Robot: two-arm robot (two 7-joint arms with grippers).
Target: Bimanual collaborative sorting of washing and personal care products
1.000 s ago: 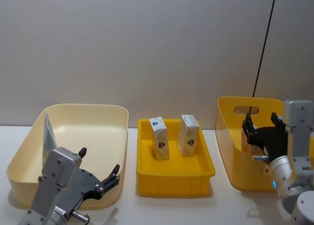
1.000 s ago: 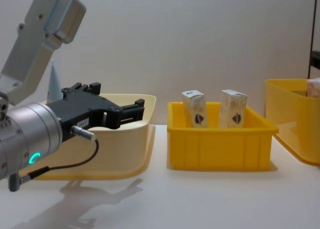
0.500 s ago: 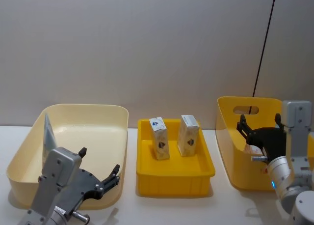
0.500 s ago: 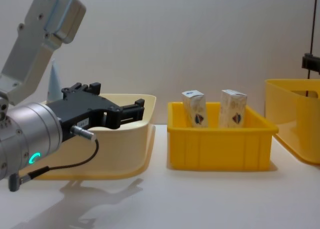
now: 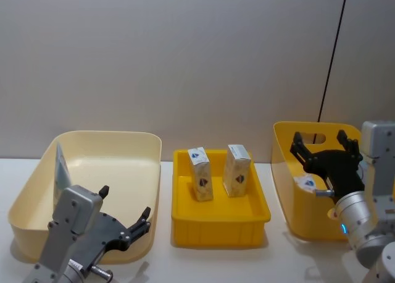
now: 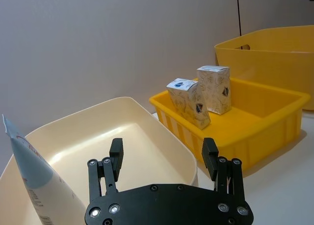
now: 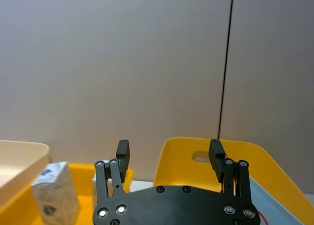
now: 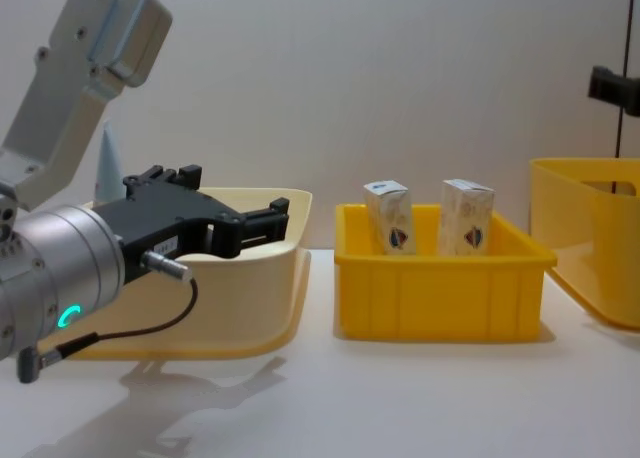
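Two small upright white cartons with beige pattern (image 5: 200, 173) (image 5: 237, 170) stand in the shallow yellow plastic tray (image 5: 219, 224) mid-table; they look light and crushable, best pinched across the flat faces. The right gripper (image 5: 326, 144), jaws spread and empty, hangs above the deep yellow bin (image 5: 285, 172), where the head view catches a third carton (image 5: 305, 183) (hidden from the chest view). The left gripper (image 6: 163, 154), jaws also spread, hovers by the cream bin (image 6: 162, 136), whose pale blue squeeze tube (image 6: 37, 178) shows plainly to the wrist.

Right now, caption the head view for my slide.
Open right gripper above the tall yellow bin; two cartons in the tray.

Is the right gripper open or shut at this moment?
Open. The right gripper hangs above the tall yellow bin with its fingers spread wide apart and nothing between them.
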